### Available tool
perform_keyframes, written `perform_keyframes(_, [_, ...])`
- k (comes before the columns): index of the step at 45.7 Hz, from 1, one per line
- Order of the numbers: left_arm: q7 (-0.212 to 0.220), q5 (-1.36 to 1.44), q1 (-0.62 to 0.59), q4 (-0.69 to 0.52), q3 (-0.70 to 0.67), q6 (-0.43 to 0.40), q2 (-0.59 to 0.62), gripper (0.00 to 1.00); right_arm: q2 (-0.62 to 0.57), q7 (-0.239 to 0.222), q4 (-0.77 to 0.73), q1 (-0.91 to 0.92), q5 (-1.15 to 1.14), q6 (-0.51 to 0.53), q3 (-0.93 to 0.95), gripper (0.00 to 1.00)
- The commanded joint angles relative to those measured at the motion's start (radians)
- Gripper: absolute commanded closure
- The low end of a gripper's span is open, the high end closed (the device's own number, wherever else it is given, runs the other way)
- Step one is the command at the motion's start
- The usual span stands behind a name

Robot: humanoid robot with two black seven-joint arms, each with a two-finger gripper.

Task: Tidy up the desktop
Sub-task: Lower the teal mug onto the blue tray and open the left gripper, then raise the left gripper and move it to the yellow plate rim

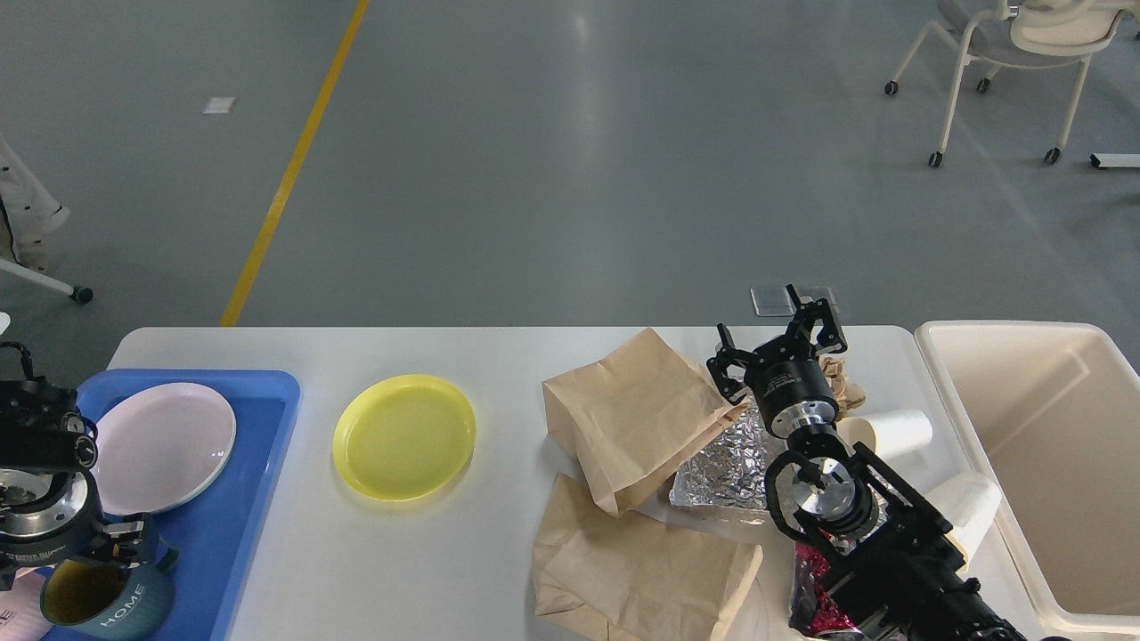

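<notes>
Just left of the right tool (777,343), whose fingers stand spread and hold nothing, a brown paper bag (637,414) lies on the white desk (499,352), its long axis slanting toward the robot; foil (726,467) and paper cups (891,432) sit close beneath this arm, the cream bin (1033,445) to its right. The right arm is plainly nearer this litter. Whether the left tool (120,539) grips the mug (102,601) on the blue tray (240,499), I cannot tell
</notes>
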Motion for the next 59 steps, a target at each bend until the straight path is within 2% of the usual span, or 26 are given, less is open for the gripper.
perform_keyframes(1, [0.001, 0.002, -0.041, 0.001, 0.002, -0.104, 0.018, 0.04, 0.000, 0.000, 0.000, 0.000, 0.000, 0.000, 0.000, 0.00])
perform_keyframes(14, [0.001, 0.000, -0.147, 0.001, -0.003, -0.243, 0.042, 0.04, 0.000, 0.000, 0.000, 0.001, 0.000, 0.000, 0.000, 0.00])
perform_keyframes(24, [0.001, -0.003, -0.307, 0.001, -0.015, -0.313, 0.078, 0.04, 0.000, 0.000, 0.000, 0.000, 0.000, 0.000, 0.000, 0.00])
perform_keyframes(30, [0.001, -0.003, -0.405, 0.004, -0.039, -0.316, 0.108, 0.04, 0.000, 0.000, 0.000, 0.000, 0.000, 0.000, 0.000, 0.00])
perform_keyframes(35, [-0.006, -0.035, -0.474, 0.053, -0.084, -0.310, 0.118, 0.04, 0.000, 0.000, 0.000, 0.000, 0.000, 0.000, 0.000, 0.00])
perform_keyframes(45, [0.001, -0.118, -0.500, 0.138, -0.174, -0.309, 0.108, 0.04, 0.000, 0.000, 0.000, 0.001, 0.000, 0.000, 0.000, 0.00])
perform_keyframes(59, [0.002, -0.110, -0.629, 0.277, -0.170, -0.321, 0.032, 0.03, 0.000, 0.000, 0.000, 0.001, 0.000, 0.000, 0.000, 0.00])
